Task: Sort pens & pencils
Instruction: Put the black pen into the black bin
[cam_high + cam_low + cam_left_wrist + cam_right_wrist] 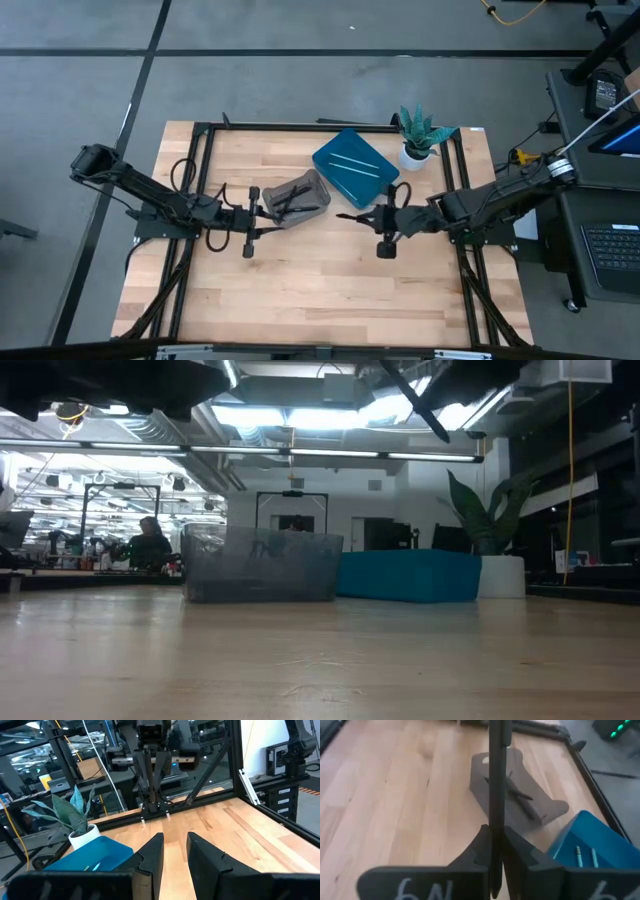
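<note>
My right gripper [347, 214] [495, 839] hangs over the table between the grey bin [298, 198] and the blue tray [355, 167], shut on a black stick [496, 780]. That stick also shows high up in the low view [418, 402]. Several black sticks [517, 795] lie in the grey bin. Two light blue sticks [357, 166] [585, 856] lie flat in the blue tray. My left gripper [256, 212] [175, 844] is off the grey bin's left end, open, touching nothing. My right gripper pinches the black stick between its two fingers [481, 845], at a place partway along its length [495, 820]. Both ends stick out past the fingers. The stick is lifted clear of the table and slants in the low view.
A potted plant [418, 137] stands at the far right beside the blue tray. A black frame rail [300, 125] runs around the table. Bare wood [320, 290] lies on the near side of both grippers. A person [148, 543] sits far back in the room.
</note>
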Available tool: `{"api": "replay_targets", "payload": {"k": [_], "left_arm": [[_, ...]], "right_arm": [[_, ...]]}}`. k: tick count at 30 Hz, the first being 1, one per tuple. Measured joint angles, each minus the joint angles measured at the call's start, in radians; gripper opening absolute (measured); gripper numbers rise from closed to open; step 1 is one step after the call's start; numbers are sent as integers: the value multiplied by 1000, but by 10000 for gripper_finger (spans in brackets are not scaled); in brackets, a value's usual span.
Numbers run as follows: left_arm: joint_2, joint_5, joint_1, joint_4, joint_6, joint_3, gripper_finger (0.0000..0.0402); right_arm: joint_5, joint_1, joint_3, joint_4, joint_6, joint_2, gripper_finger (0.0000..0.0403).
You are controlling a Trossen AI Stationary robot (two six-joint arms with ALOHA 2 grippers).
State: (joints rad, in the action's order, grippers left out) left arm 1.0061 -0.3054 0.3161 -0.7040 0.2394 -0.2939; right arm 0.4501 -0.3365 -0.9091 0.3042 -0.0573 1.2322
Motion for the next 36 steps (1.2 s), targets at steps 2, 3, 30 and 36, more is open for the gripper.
{"api": "replay_targets", "payload": {"k": [2,3,30,36], "left_arm": [[0,0,0,0,0,0,79],[0,0,0,0,0,0,79],[161,269,-228,-250,-99,0,79],[235,313,-256,-257,-107,-56,79]], "right_arm": [[-2,0,74,-105,12,-29,25],[-4,0,108,-166,28,-39,25],[-353,193,450,-1164,198,115,25],[-449,245,382,-1204,201,218,25]]}}
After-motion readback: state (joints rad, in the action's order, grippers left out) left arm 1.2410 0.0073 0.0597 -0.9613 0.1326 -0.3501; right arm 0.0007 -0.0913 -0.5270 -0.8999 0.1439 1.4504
